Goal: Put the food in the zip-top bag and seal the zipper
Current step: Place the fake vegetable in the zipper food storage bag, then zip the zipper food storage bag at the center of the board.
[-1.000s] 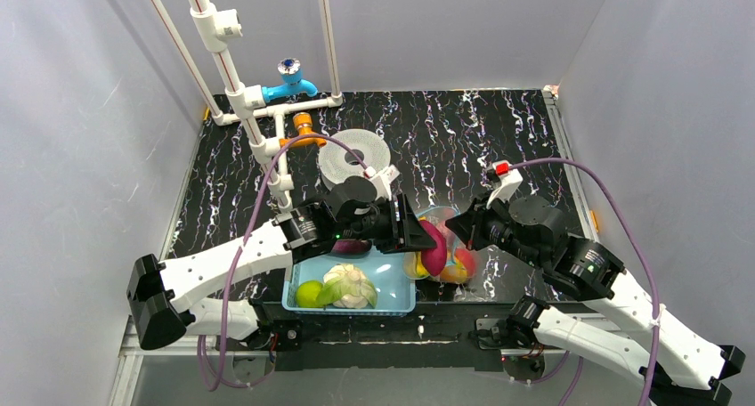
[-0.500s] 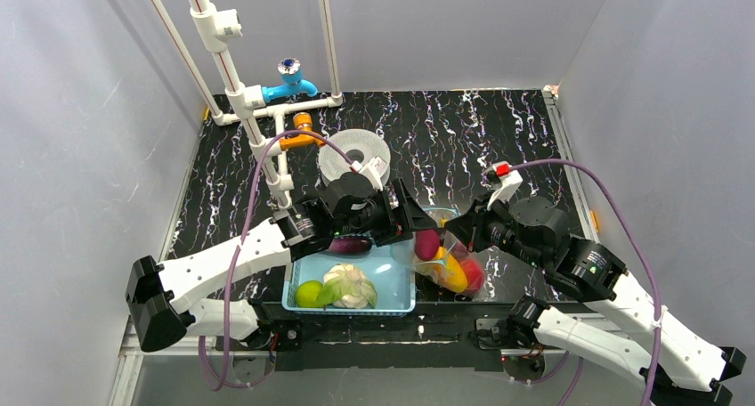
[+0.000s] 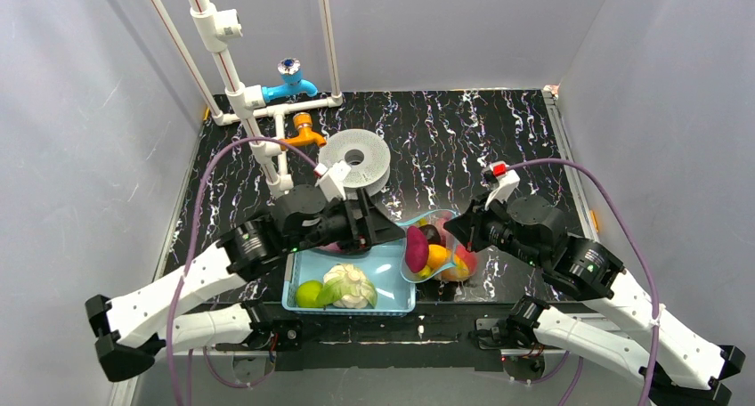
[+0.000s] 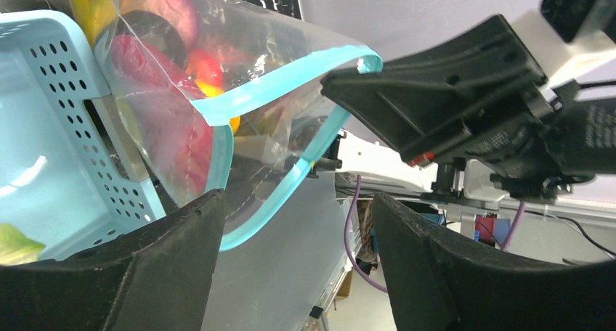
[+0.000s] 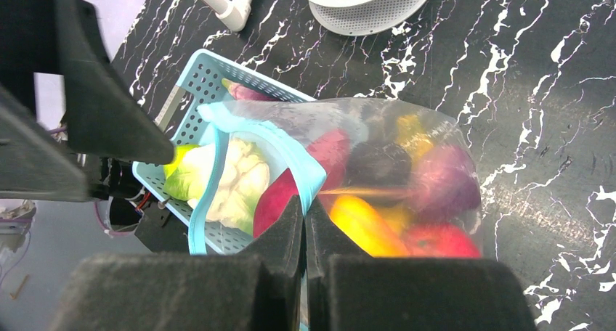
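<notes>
Filling looks half done: right gripper (image 5: pixel 305 209) pinches the bag (image 5: pixel 418 168) by its open zipper (image 4: pixel 276 91); left gripper (image 4: pixel 294 215) gapes empty; cauliflower (image 3: pixel 349 280), greens (image 3: pixel 310 293) lie in near basket (image 3: pixel 396 310).

basket (image 4: pixel 51 106) cut off by the left edge, one corner behind the zip-top bag (image 4: pixel 247 51) — food (image 4: pixel 171 131) inside blurred

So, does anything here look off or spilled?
Nothing has spilled, but the zip-top bag is tipped sideways, mouth gaping toward the basket, with the right hand pinching its zipper. A maroon piece sits at the opening.
</notes>
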{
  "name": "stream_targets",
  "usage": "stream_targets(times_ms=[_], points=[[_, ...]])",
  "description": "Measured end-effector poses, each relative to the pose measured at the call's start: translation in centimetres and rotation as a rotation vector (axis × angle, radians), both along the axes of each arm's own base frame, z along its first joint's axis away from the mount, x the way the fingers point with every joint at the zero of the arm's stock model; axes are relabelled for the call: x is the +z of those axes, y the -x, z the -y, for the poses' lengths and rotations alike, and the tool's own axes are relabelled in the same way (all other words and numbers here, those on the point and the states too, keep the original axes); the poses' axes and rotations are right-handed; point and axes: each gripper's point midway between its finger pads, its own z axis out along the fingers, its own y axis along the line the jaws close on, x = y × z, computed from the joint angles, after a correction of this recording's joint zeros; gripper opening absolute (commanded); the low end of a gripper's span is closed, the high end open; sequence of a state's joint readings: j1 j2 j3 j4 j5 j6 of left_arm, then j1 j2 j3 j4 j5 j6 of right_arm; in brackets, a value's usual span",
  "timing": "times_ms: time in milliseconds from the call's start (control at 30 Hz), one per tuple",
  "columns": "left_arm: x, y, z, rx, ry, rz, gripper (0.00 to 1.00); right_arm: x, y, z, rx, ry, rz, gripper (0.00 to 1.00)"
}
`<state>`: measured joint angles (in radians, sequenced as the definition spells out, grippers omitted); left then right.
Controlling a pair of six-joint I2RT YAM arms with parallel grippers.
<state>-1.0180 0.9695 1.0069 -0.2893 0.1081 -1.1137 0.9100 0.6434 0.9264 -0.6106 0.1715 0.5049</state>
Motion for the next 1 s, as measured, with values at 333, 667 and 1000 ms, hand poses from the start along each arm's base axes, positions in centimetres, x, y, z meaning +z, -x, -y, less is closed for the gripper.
stream_targets(times_ms=[333,667,1000], points=[[-4.3,1.1,-2.1,0.037,0.031,-0.045,0.72,-1.0,0.2,-1.1,0.059,0.042,-0.029,0.01],[-10.1,2.0,1.9,-0.051,-0.125,-0.144,0.38,-1.0,0.5,-1.9,0.104,0.063,-0.057,0.01],[-8.6,1.2,2.2,-0.039,-0.116,-0.080,0.00,-1.3,0.9,-2.3,0.135,0.066,-0.078,0.09]])
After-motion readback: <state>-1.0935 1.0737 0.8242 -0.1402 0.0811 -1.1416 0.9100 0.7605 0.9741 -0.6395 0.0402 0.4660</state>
